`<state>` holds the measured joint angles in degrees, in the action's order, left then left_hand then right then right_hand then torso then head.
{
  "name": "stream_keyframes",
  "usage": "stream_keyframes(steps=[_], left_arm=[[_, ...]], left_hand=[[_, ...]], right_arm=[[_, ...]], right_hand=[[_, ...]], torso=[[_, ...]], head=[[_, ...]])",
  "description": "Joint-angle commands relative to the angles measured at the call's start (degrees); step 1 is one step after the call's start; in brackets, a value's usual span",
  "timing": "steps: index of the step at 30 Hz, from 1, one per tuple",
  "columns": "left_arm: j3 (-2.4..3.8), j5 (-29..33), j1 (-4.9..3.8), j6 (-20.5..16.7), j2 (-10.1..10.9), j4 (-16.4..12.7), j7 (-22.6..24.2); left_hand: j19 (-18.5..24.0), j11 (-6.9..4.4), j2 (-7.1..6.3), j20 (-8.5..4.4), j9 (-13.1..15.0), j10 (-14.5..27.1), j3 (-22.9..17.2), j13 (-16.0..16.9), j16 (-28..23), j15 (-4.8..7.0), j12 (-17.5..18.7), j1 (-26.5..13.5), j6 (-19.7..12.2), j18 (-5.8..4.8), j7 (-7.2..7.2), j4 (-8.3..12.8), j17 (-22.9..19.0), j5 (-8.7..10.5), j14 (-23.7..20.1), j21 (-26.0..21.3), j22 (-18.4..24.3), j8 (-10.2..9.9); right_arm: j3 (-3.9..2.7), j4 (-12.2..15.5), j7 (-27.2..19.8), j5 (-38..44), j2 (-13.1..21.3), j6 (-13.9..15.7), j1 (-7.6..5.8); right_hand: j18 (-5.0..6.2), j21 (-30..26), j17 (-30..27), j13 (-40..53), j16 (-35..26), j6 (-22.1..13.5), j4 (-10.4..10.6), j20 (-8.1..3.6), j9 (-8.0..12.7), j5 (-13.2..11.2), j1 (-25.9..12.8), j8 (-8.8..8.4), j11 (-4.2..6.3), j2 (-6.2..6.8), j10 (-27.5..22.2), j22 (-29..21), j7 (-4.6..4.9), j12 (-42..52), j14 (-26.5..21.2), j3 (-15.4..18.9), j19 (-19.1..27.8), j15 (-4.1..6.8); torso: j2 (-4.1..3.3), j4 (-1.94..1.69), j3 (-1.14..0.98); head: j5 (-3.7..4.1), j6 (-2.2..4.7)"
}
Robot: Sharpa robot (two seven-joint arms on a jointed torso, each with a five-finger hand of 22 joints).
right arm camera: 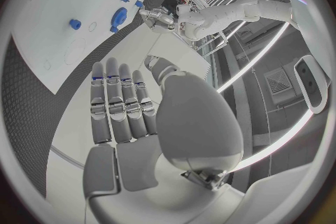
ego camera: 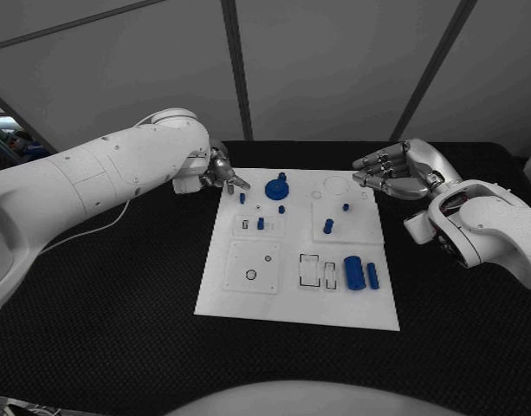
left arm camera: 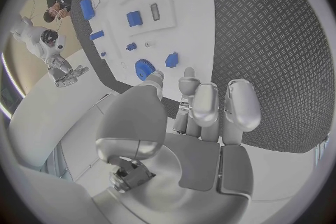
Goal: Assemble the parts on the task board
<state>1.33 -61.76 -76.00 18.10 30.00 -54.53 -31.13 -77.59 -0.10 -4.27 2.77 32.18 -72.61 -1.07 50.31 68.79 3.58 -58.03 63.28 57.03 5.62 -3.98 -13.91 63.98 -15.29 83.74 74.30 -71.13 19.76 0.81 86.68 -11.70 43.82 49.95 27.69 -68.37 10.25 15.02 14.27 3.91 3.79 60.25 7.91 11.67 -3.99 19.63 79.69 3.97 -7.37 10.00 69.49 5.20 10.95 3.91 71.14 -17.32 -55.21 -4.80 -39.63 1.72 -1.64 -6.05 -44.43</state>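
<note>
**Both hands empty at the far end of the board, most parts still loose**

The left silver many-fingered hand (ego camera: 219,172) hovers at the far-left corner of the flat white task board (ego camera: 253,299), fingers loosely apart and pointing toward the round blue gear-like part (ego camera: 276,188) just beside them. In the left wrist view the fingertips (left arm camera: 187,80) stand close to that gear (left arm camera: 143,69) without plainly touching it, and nothing lies in the palm. The right silver hand (ego camera: 394,172) hangs past the far-right corner, fingers curved but apart, holding nothing; its wrist view shows the fingers (right arm camera: 120,102) straight and bare.

On the board, several small blue pegs (ego camera: 327,226) stand upright near the far half, which suggests some seating is done. Two larger blue cylinders (ego camera: 361,273) lie flat at the near right, and the outlined recesses (ego camera: 318,270) beside them look unfilled. By that reckoning the assembly is early to midway, with the small blue block beside the gear likely the piece now in hand's reach.
</note>
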Motion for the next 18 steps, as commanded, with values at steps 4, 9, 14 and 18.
stream_keyframes(steps=[4, 9, 14, 18], left_arm=[[0.02, 0.20, -0.08, 1.51, 0.13, -0.82, 0.37], [0.01, 0.27, -0.08, 1.89, 0.14, -1.17, 0.42], [0.01, 0.29, -0.08, 2.04, 0.17, -1.39, 0.44], [0.01, 0.30, -0.08, 2.10, 0.20, -1.53, 0.45]], left_hand=[[-0.58, -0.24, 0.47, -0.03, -0.46, -0.46, 0.70, 0.10, 0.39, 0.18, -0.42, 1.11, 0.86, -0.72, 0.10, 0.17, 0.09, -0.19, 0.71, 0.40, -0.24, 0.10], [-0.67, -0.33, 0.72, -0.10, -0.87, -0.62, 0.93, 0.14, 0.41, 0.25, -0.53, 1.90, 1.18, -0.75, 0.19, 0.40, 0.09, -0.23, 0.74, 0.48, -0.39, 0.13], [-0.71, -0.40, 1.05, -0.17, -1.26, -0.80, 1.11, 0.27, 0.43, 0.32, -0.71, 2.71, 1.50, -0.76, 0.27, 0.67, 0.11, -0.25, 0.76, 0.49, -0.47, 0.17], [-0.72, -0.44, 1.26, -0.21, -1.53, -0.84, 1.19, 0.20, 0.40, 0.35, -0.69, 3.26, 1.62, -0.76, 0.30, 0.87, 0.08, -0.27, 0.76, 0.49, -0.50, 0.16]], right_arm=[[-0.03, -0.03, -0.19, -0.13, -0.14, -0.38, -0.07], [-0.03, -0.09, -0.19, -0.13, -0.24, -0.42, -0.07], [-0.03, -0.15, -0.19, -0.13, -0.31, -0.47, -0.07], [-0.03, -0.19, -0.18, -0.13, -0.32, -0.49, -0.07]], right_hand=[[0.25, -0.21, -0.09, -0.06, -0.17, -0.32, 0.00, 0.46, 0.06, 0.37, -0.67, -0.21, 0.07, 0.03, -0.27, -0.05, 0.07, -0.15, -0.32, -0.19, 0.03, -0.03], [0.25, -0.21, -0.09, -0.06, -0.17, -0.32, 0.00, 0.46, 0.06, 0.37, -0.67, -0.21, 0.07, 0.03, -0.27, -0.05, 0.07, -0.15, -0.32, -0.19, 0.03, -0.03], [0.25, -0.21, -0.09, -0.06, -0.17, -0.32, 0.00, 0.46, 0.06, 0.37, -0.67, -0.21, 0.07, 0.03, -0.27, -0.05, 0.07, -0.15, -0.32, -0.19, 0.03, -0.03], [0.25, -0.21, -0.09, -0.06, -0.17, -0.32, 0.00, 0.46, 0.06, 0.37, -0.67, -0.21, 0.07, 0.03, -0.27, -0.05, 0.07, -0.15, -0.32, -0.19, 0.03, -0.03]], torso=[[-0.03, -0.01, 0.00], [-0.01, 0.00, -0.01], [-0.02, 0.03, 0.02], [-0.02, 0.01, 0.00]], head=[[-0.02, -0.03], [-0.04, 0.01], [0.01, -0.05], [0.04, -0.09]])
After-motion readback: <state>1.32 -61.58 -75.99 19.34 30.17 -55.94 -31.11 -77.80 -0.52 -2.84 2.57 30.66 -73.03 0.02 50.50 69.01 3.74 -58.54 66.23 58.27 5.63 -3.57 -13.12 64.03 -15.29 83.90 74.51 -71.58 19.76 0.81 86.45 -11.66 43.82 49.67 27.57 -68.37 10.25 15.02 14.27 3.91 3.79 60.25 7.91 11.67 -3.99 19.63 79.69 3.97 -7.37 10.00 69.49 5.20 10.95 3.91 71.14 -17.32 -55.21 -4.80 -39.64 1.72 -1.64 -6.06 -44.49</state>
